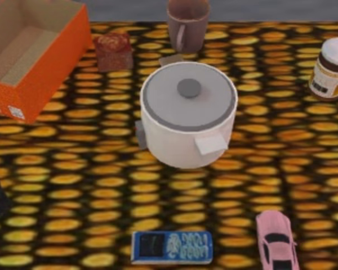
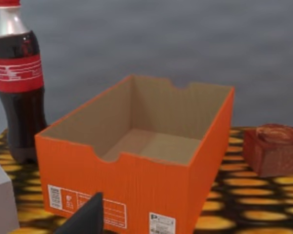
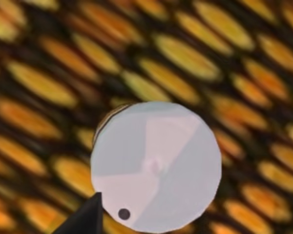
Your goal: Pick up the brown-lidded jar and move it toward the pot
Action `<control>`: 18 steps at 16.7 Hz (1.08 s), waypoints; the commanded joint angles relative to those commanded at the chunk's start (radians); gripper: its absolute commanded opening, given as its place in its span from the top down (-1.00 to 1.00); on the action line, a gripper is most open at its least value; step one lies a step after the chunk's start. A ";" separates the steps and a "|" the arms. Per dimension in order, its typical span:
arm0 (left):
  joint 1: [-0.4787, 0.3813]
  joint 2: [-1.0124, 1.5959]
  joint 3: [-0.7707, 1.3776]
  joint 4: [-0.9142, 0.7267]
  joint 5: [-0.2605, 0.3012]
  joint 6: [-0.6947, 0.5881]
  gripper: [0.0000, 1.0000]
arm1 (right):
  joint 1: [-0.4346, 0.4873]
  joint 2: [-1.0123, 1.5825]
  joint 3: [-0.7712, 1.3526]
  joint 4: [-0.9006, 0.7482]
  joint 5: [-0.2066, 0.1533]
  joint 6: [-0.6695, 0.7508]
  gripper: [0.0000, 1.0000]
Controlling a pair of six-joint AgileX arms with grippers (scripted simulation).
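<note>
The brown-lidded jar (image 1: 331, 68) stands upright near the table's right edge at the back, with a whitish top, a dark brown band and a cream label. The large white pot (image 1: 187, 115), with a grey-ringed lid and grey knob, sits in the middle of the table, well to the jar's left. The right wrist view looks down on the jar's round whitish top (image 3: 155, 165), with a dark part of my right gripper (image 3: 83, 220) at its edge. My left gripper (image 2: 85, 217) hangs in front of the orange box, by the table's left edge.
An open orange box (image 1: 28, 53) fills the back left corner, beside a red-brown block (image 1: 112, 50) and a cola bottle (image 2: 17, 83). A taupe mug (image 1: 187, 23) stands behind the pot. A blue phone (image 1: 172, 246) and a pink toy car (image 1: 276, 239) lie along the front.
</note>
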 joint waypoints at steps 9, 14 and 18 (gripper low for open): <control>0.000 0.000 0.000 0.000 0.000 0.000 -1.00 | 0.013 0.254 0.182 -0.153 -0.017 -0.073 -1.00; 0.000 0.000 0.000 0.000 0.000 0.000 -1.00 | 0.010 0.252 0.164 -0.136 -0.016 -0.073 -1.00; 0.000 0.000 0.000 0.000 0.000 0.000 -1.00 | 0.019 0.210 0.010 -0.023 -0.017 -0.068 -1.00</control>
